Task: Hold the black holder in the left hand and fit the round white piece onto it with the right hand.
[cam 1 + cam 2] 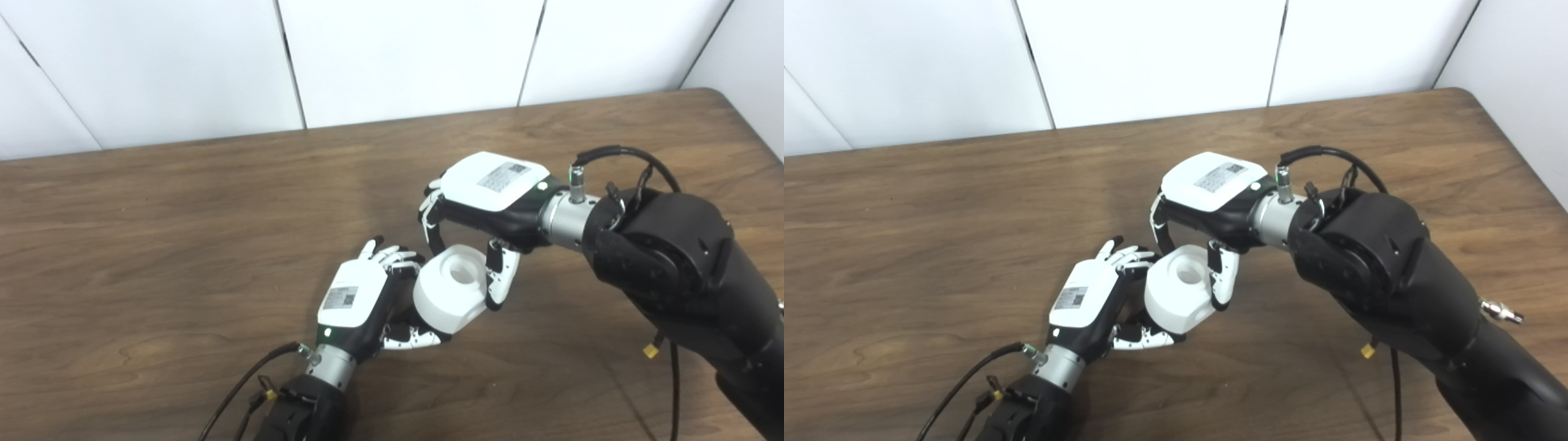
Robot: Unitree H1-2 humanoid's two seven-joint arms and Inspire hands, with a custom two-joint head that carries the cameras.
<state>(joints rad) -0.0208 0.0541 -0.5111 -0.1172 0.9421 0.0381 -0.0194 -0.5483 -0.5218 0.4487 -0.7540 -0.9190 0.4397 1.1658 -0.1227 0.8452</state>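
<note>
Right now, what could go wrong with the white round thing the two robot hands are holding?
The round white piece sits tilted between both hands, above the table. If the right robot hand lets go early, it might slip and fall. The black holder is hidden behind the left robot hand, so the piece could go on crooked or jam.

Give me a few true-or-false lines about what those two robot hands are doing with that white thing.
1. The right hand has its fingers around the white piece. True.
2. The white piece lies flat on the table, untouched. False: it sits between both hands, tilted.
3. The left hand is under and beside the white piece. True.
4. The white piece is a solid ball. False: it is a round block with a hole in its top.
5. The black holder is plainly in view. False: the left hand and the white piece hide it.
</note>
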